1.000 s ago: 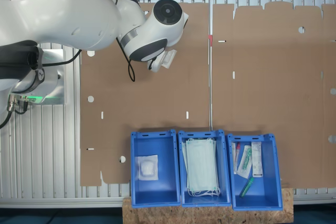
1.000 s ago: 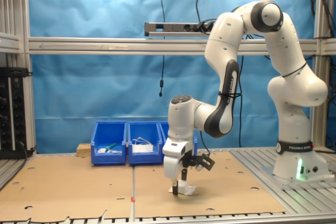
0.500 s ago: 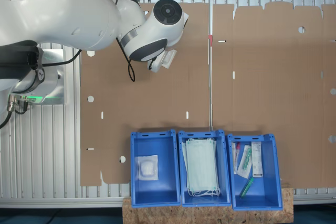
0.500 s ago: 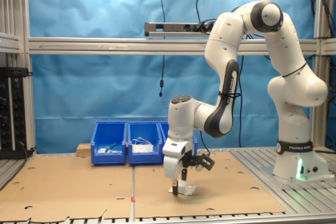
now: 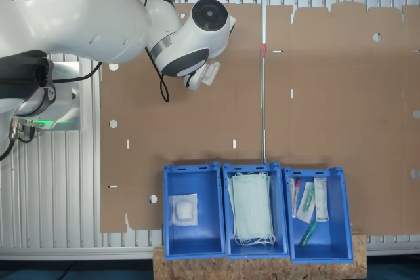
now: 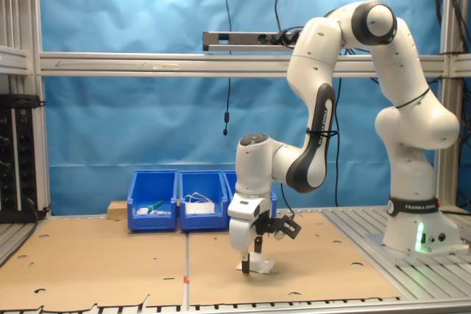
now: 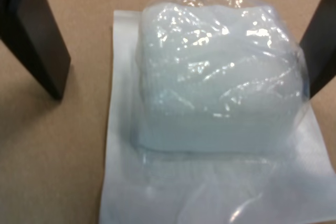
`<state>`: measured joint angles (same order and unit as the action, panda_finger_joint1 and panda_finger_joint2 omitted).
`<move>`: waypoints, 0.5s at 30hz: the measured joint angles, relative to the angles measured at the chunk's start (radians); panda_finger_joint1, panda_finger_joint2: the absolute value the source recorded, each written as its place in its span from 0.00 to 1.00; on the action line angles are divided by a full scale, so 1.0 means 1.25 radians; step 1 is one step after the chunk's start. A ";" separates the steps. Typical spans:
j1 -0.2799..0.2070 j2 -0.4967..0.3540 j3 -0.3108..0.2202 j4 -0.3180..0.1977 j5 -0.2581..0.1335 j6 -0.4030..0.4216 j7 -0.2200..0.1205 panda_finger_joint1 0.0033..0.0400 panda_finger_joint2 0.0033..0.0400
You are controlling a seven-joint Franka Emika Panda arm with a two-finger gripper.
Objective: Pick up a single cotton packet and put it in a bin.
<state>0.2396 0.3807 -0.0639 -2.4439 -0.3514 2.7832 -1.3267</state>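
Evidently poised to pinch: gripper (image 7: 178,61) down at the cardboard sheet (image 5: 328,96), dark fingers (image 7: 37,35) spread apart astride the cotton packet (image 7: 210,98), which lies flat there, not yet clamped, well apart from the bin (image 5: 191,209) already holding another packet.

A white robot arm (image 5: 98,18) reaches over brown cardboard sheeting (image 5: 328,96). Three blue plastic bins (image 5: 191,209) sit side by side, holding a white cotton packet (image 5: 185,210), pale green masks (image 5: 252,209), and tubes and flat wrapped packets.
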 joint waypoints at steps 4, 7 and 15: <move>0.000 0.000 0.000 0.000 0.000 0.000 0.000 1.00 1.00; 0.000 0.000 0.000 0.000 0.000 0.000 0.000 1.00 1.00; 0.000 0.000 0.000 0.000 0.000 0.000 0.000 0.89 0.89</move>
<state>0.2396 0.3807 -0.0639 -2.4439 -0.3514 2.7832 -1.3267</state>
